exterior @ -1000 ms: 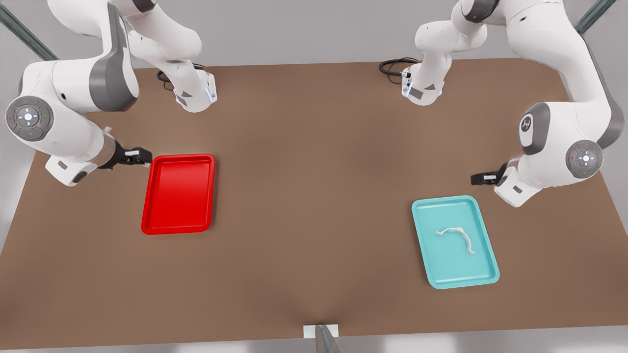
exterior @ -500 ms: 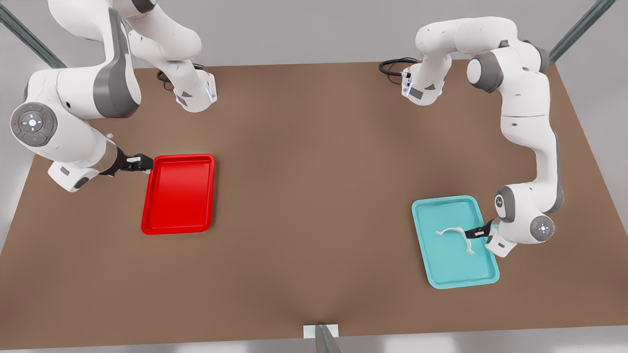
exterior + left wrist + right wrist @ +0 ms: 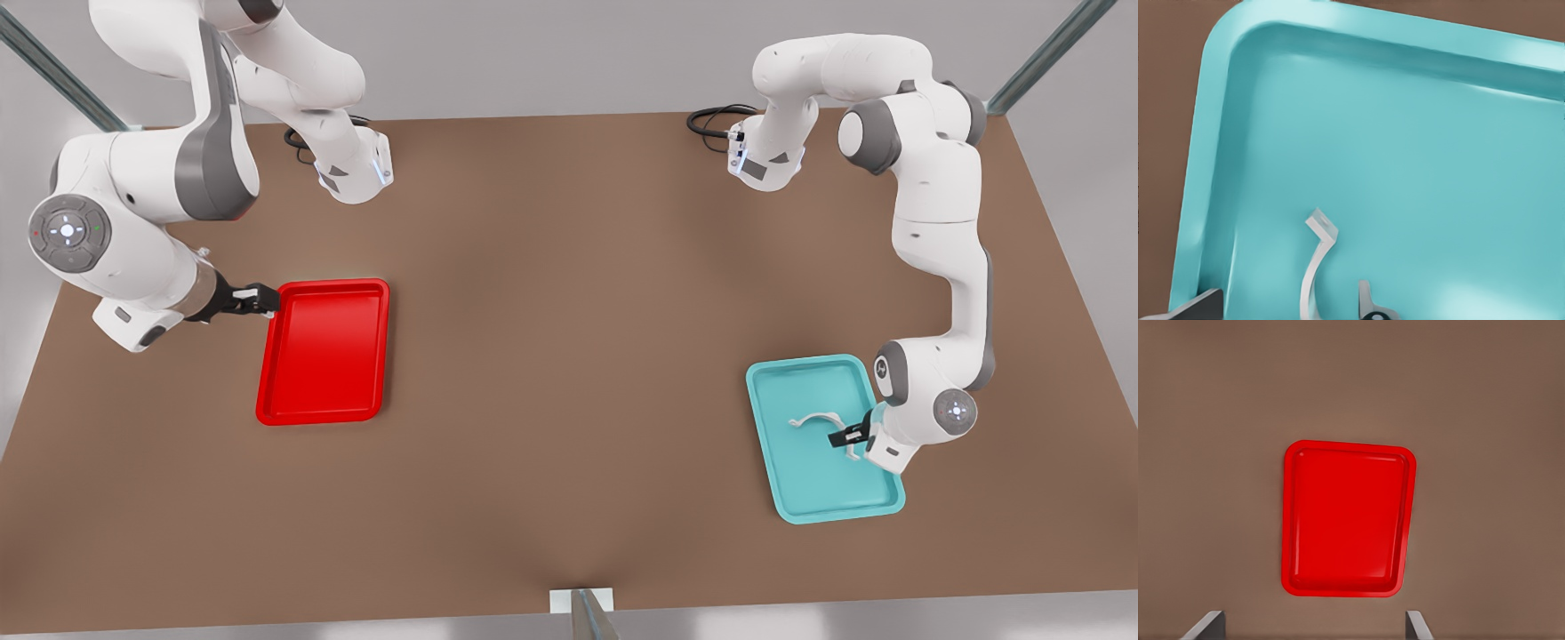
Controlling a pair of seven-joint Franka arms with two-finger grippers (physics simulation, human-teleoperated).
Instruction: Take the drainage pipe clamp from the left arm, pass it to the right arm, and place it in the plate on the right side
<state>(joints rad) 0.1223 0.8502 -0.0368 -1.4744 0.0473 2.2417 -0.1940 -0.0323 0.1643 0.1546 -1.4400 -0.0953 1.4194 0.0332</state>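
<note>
**Left end effector low over the clamp in the teal tray**

We see the left end effector [image 3: 845, 437] down inside the teal tray [image 3: 800, 498], on the front view's right, with its fingers spread apart on either side of the drainage pipe clamp [image 3: 822, 418]. In the left wrist view one dark fingertip [image 3: 1368, 303] stands just beside the clamp's [image 3: 1317, 257] curved strap and the other sits at the tray's [image 3: 1218, 167] rim side; we cannot tell whether either pad touches the strap.

The right end effector [image 3: 253, 300] waits on the front view's left, just beside the far corner of the plate [image 3: 324, 351]. Its fingers [image 3: 1208, 623] are apart, and the right wrist view looks down between them onto the plate [image 3: 1345, 520].

The clamp is a thin white half-ring strap, arched, with a small flat tab bent outward at each end. It lies on the floor of the teal tray, toward the tray's far half. One tab shows clearly in the left wrist view as a little folded square.

The plate is a bright red shallow rectangle with rounded corners and a raised rim, well apart from the teal tray. Both rest on a plain brown tabletop [image 3: 569, 356]. Beyond it we see a pale grey floor, black cables [image 3: 711, 120] by one arm base, and slanted metal struts [image 3: 1049, 44] at the corners.
</note>
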